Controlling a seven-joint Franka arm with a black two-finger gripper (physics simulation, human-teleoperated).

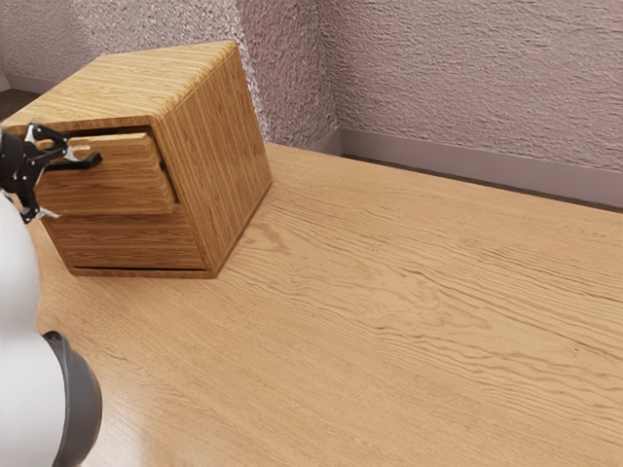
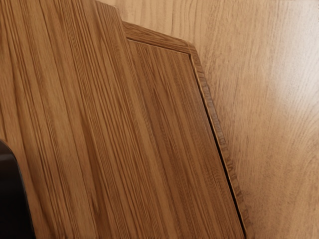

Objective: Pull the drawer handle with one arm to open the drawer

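Observation:
A wooden cabinet [image 1: 209,146] stands on the table at the exterior view's upper left. Its upper drawer [image 1: 112,180] sticks out a little from the cabinet face, and the lower front [image 1: 127,243] sits flush. A black bar handle [image 1: 86,161] runs across the drawer front. My black gripper [image 1: 56,156] is at the handle's left end, fingers spread open. In the wrist view the drawer front [image 2: 89,129] is very close under my hand, with the lower front [image 2: 174,129] beyond it.
The wooden table [image 1: 409,311] stretches wide to the exterior view's right and front. A rough grey wall [image 1: 467,68] with a baseboard runs behind. My white arm [image 1: 29,370] fills the lower left corner.

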